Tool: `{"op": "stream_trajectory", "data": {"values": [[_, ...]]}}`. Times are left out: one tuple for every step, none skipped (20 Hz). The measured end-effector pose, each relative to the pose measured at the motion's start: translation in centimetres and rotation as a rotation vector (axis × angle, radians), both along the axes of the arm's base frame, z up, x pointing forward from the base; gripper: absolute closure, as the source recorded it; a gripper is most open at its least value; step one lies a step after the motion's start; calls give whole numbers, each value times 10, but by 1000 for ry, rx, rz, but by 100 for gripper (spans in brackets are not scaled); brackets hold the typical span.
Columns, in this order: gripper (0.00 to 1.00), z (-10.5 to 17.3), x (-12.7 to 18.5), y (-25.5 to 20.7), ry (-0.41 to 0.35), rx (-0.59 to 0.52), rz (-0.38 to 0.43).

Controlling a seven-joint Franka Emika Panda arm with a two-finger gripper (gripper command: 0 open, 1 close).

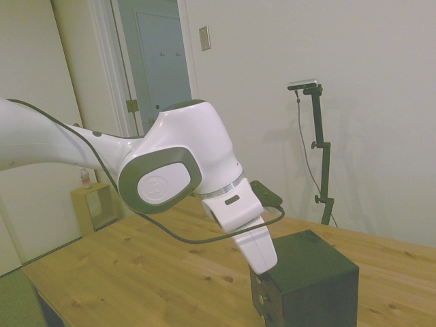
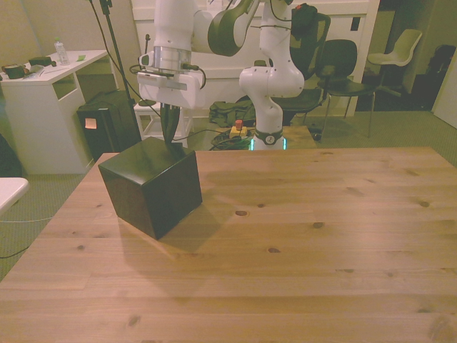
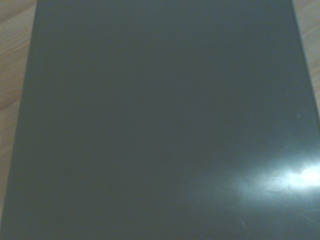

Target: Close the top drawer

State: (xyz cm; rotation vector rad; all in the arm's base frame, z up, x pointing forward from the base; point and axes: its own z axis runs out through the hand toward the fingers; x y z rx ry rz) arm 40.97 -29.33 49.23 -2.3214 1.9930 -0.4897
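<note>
Gripper (image 1: 262, 267) hangs at the cabinet (image 1: 315, 279) front edge w/ top drawer (image 1: 262, 285) near flush, prob. placed to push it; fingers closed; cabinet sits on worktop (image 2: 300, 236).

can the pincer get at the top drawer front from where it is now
Probably yes. In the side view the pincer hangs right at the upper edge of the cabinet face with the knobs, where the top drawer sits, and nothing stands between them. Whether the drawer sticks out can't be told.

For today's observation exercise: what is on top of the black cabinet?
Nothing rests on the black cabinet; its top shows bare and glossy. The gripper hangs at its drawer-side edge, fingers closed.
</note>
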Motion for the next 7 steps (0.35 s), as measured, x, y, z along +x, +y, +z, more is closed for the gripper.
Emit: {"op": "stream_trajectory", "data": {"values": [[100, 0, 2, 3, 0, -1, 7], [100, -1, 4, 7, 1, -3, 16], [100, -2, 7, 14, 2, -3, 29], [100, -2, 10, 22, 4, -3, 43], [100, -3, 12, 31, 4, -3, 59], [100, -3, 13, 41, 3, -1, 76], [100, -2, 13, 53, 2, 2, 95]]}}
